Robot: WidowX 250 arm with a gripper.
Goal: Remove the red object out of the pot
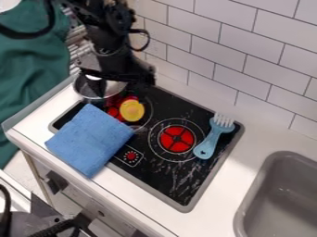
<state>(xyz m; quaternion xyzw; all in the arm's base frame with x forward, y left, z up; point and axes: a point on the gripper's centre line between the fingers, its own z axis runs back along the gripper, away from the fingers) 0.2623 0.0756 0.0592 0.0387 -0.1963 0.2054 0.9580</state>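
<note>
At the upper left, my gripper (123, 85) hangs low over the metal pot (88, 94), its two fingers spread apart. One finger reaches down into the pot, and the other stands to the right of the rim. The pot sits at the stove's back left corner, and the gripper covers much of its opening. A small red thing (129, 98) shows just right of the pot, against the upper edge of a round yellow piece; whether it is separate from that piece is unclear. I cannot make out a red object inside the pot.
A folded blue cloth (90, 140) covers the stove's front left part. On the black stovetop (162, 172), a light blue brush (210, 140) lies at the right. A grey sink (282, 199) is at the lower right, and a tiled wall (234, 76) stands behind.
</note>
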